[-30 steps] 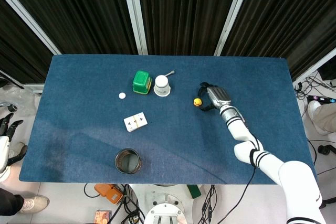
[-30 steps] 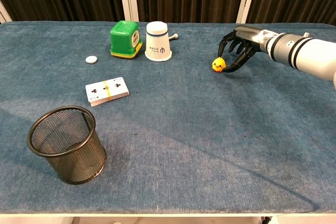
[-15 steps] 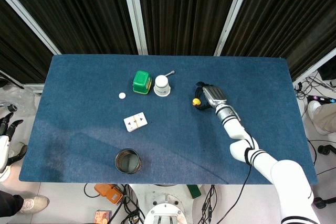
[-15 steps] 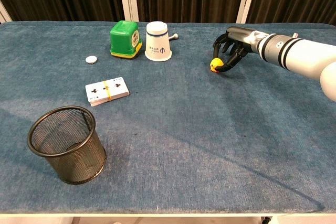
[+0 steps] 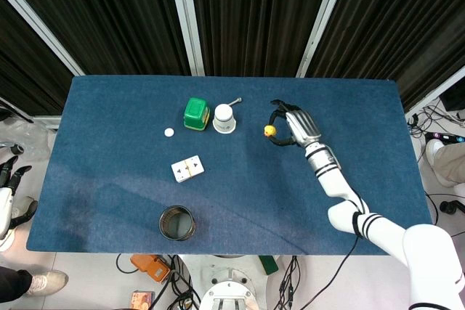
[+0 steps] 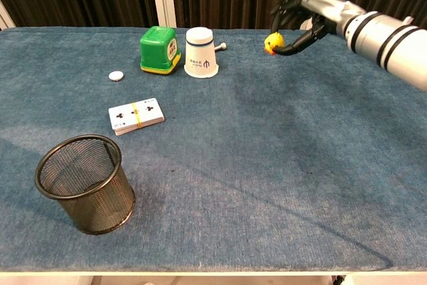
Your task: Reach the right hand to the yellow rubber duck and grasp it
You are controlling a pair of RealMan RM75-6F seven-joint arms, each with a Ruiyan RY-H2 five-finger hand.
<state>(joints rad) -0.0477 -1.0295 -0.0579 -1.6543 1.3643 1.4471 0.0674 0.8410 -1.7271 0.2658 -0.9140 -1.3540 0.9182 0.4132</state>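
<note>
Since the earlier frame the right hand (image 6: 303,21) has risen from the blue felt desk (image 6: 267,165), carrying the small yellow rubber duck (image 6: 271,44) upward, right of the white paper cup (image 6: 200,53). Its fingers (image 6: 293,48) pinch the duck in mid-air, so the grasp looks complete.

A robot lab: blue-covered table (image 5: 109,179) before black curtains (image 5: 247,12) on metal frames, cables (image 5: 436,117) strewn across the floor.

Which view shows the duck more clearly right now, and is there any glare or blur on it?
Chest view: the yellow rubber duck is slightly blurred, no glare, pinched by the right hand. Head view: duck tiny, detail lost.
</note>
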